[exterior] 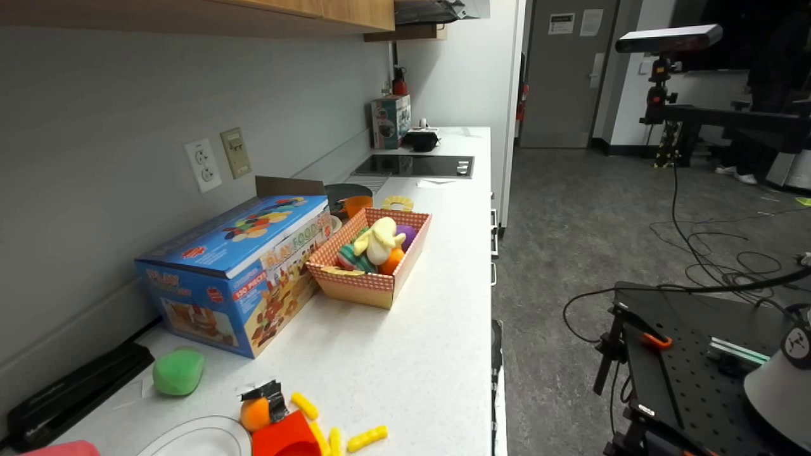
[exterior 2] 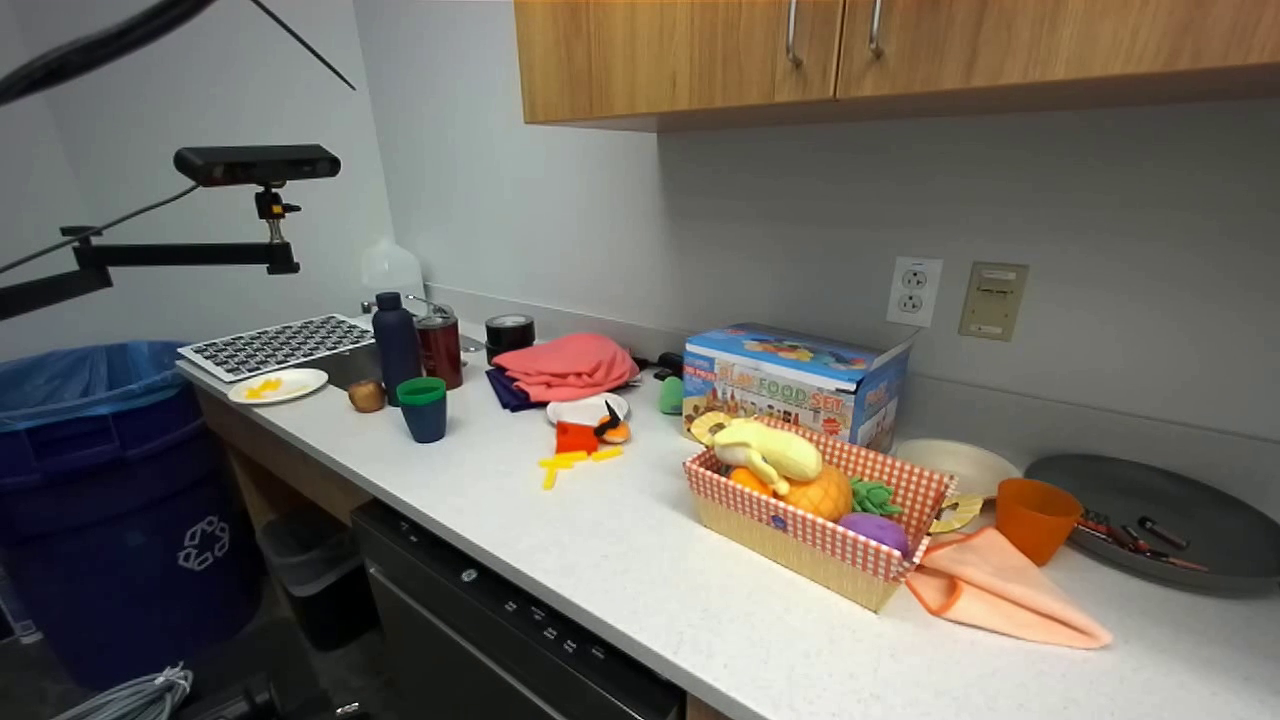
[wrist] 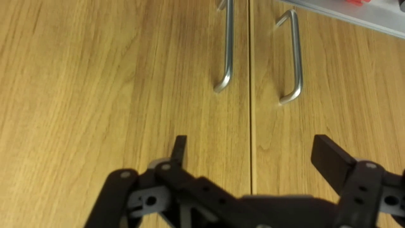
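My gripper [wrist: 250,139] is open, with its dark fingers wide apart and nothing between them. It faces two light wood cabinet doors [wrist: 190,126] that meet at a narrow vertical gap. Each door has a silver bar handle, a left handle [wrist: 229,44] and a right handle [wrist: 297,57]. The handles lie above the fingertips in the wrist view, and the gripper appears apart from them. The gripper is out of view in both exterior views. Wood wall cabinets with silver handles [exterior 2: 791,35] hang above the counter in an exterior view; I cannot tell if these are the same doors.
The counter [exterior 2: 560,530] holds a checkered basket [exterior: 355,294] of toy fruit, a blue play-food box [exterior: 190,272], yellow sticks [exterior: 367,438], a red carton [exterior 2: 577,438], cups [exterior 2: 425,420] and a dark pan [exterior 2: 1200,500]. My white arm base [exterior: 785,380] stands on a black cart [exterior: 697,386].
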Controlling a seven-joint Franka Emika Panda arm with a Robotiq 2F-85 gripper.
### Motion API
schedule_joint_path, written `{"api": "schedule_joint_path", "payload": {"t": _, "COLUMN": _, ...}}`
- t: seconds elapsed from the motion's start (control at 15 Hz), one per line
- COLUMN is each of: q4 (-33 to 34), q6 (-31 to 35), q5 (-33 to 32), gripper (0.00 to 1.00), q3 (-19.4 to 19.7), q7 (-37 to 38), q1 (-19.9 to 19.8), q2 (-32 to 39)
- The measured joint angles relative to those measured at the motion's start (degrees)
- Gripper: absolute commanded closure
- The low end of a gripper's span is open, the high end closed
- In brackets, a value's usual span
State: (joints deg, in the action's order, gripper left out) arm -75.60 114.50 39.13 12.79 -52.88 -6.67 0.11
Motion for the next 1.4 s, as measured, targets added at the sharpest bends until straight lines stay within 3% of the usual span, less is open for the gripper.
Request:
{"api": "schedule_joint_path", "payload": {"t": 0.47, "q4": -11.9, "q6": -3.99, "q5": -8.8, "gripper": 0.0, "q3": -1.85, "q7": 9.51, "q1": 0.02, "q2": -13.29}}
{"api": "schedule_joint_path", "payload": {"t": 1.0, "q4": -24.84, "q6": -8.88, "q5": -11.04, "gripper": 0.0, "q3": -2.11, "q7": 18.07, "q1": 2.05, "q2": -27.71}}
{"api": "schedule_joint_path", "payload": {"t": 1.4, "q4": -25.4, "q6": -8.8, "q5": -11.06, "gripper": 0.0, "q3": -1.32, "q7": 18.23, "q1": 3.05, "q2": -27.75}}
